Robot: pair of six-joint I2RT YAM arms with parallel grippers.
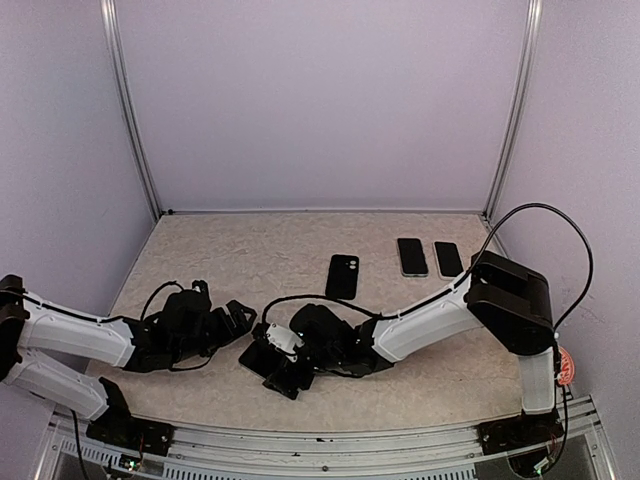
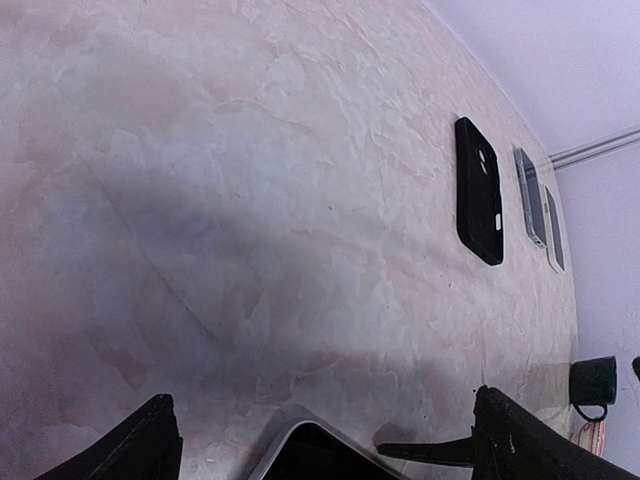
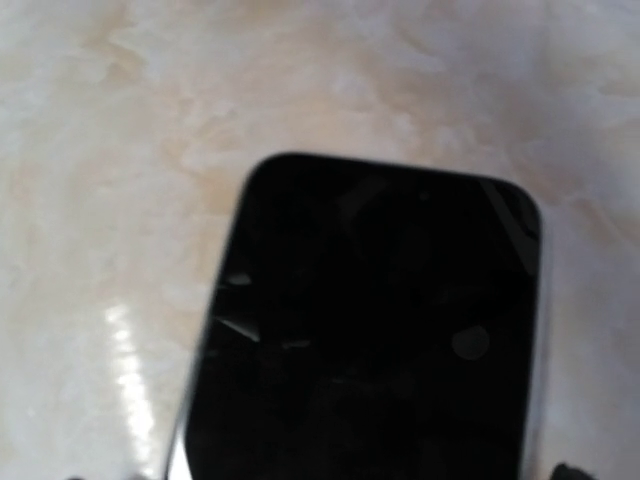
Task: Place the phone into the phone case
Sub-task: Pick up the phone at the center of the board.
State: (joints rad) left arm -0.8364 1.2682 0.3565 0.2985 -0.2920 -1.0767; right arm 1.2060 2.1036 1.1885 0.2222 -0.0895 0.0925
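Under the right hand (image 1: 277, 366), black phone (image 3: 370, 330) flat on table (image 1: 250, 250), jaws wide

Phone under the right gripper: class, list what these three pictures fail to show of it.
Right wrist view: the phone is blurred; its lower end is cut off by the frame.
Top view: the right gripper hides most of it.
Left wrist view: only a corner shows, at the bottom edge.
Whether its pale rim belongs to a case: unclear.

Mottled beige table (image 1: 220, 260), dark phones (image 1: 341, 276)
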